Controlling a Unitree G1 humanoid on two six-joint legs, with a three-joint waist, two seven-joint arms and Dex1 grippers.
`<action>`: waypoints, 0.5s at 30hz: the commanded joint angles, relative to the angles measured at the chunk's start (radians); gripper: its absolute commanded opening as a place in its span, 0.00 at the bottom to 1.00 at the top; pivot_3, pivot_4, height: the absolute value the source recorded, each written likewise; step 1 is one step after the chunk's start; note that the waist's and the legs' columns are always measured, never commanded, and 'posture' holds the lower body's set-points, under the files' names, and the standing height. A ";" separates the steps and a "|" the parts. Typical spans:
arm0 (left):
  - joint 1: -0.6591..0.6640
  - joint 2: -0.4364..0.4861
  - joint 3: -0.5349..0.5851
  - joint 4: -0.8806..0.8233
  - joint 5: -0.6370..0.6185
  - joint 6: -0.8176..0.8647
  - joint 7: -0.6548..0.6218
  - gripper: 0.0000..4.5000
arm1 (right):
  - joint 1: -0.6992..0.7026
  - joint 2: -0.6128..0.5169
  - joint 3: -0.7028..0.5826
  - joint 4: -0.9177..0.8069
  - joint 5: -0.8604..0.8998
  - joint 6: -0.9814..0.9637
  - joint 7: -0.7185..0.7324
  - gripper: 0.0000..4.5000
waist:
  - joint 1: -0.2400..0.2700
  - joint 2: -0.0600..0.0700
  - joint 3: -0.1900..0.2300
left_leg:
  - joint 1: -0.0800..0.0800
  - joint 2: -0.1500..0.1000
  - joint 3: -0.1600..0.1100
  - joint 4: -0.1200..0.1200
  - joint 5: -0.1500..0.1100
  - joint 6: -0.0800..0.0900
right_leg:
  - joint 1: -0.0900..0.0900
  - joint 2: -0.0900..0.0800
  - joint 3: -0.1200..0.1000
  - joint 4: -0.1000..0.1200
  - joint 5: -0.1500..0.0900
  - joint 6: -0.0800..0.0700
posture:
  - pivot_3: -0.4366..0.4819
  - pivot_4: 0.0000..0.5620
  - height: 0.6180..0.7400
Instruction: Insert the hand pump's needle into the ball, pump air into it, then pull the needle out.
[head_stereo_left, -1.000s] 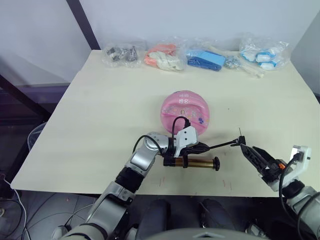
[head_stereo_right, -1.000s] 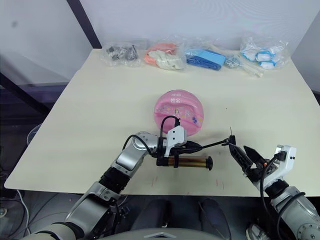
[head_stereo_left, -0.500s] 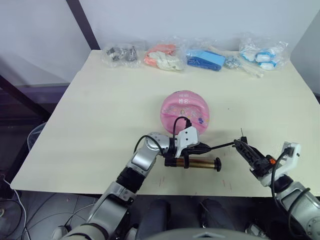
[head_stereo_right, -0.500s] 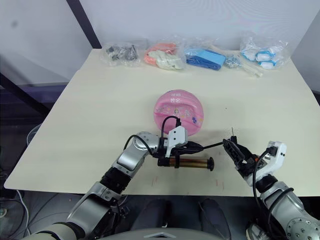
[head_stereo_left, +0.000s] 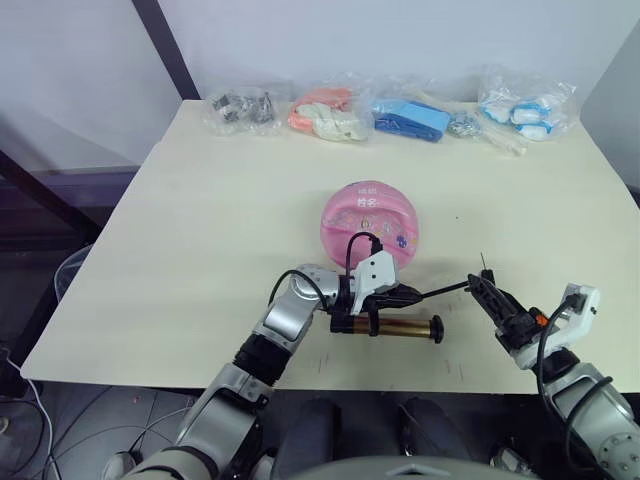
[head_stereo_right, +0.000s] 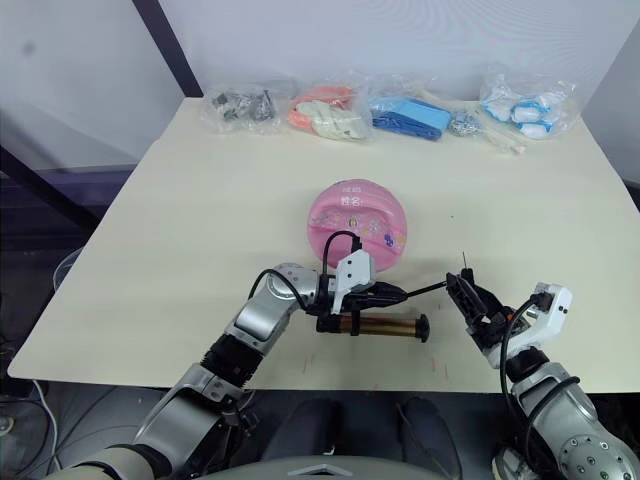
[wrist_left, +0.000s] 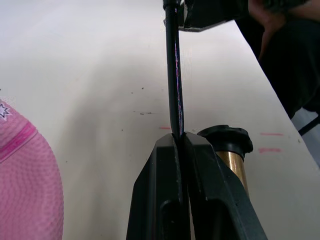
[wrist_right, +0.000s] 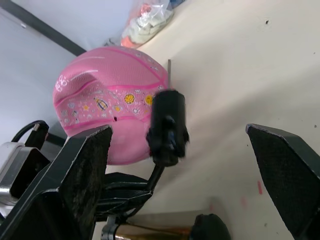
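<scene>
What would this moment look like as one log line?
left gripper: shut on hose | right gripper: open around needle fitting | ball: untouched

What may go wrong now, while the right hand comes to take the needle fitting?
1. The right hand is open around the needle fitting without touching it; closing off-centre might knock it aside.
2. The left hand pinches only the thin hose, so the fitting may swing when touched.
3. The hand pump lies near the table edge; a tug on the hose might drag it off.
</scene>
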 joint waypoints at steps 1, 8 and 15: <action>-0.013 -0.007 0.009 -0.043 -0.023 0.002 0.003 0.02 | 0.003 0.008 -0.006 -0.026 -0.007 -0.028 0.004 1.00 | 0.000 0.000 0.000 | 0.000 0.000 0.000 0.000 0.000 0.000 | 0.000 0.000 0.000 0.000 0.000 0.000 | 0.48 0.27 1.00; 0.001 -0.006 0.004 -0.061 -0.037 0.017 0.001 0.02 | 0.002 0.009 -0.016 -0.020 -0.014 -0.040 0.011 1.00 | 0.000 0.000 0.000 | 0.000 0.000 0.000 0.000 0.000 0.000 | 0.000 0.000 0.000 0.000 0.000 0.000 | 0.48 0.27 1.00; 0.005 -0.002 0.000 -0.063 -0.035 0.013 -0.002 0.02 | 0.003 -0.002 -0.026 -0.018 -0.015 -0.048 0.021 1.00 | 0.000 0.000 0.000 | 0.000 0.000 0.000 0.000 0.000 0.000 | 0.000 0.000 0.000 0.000 0.000 0.000 | 0.48 0.27 1.00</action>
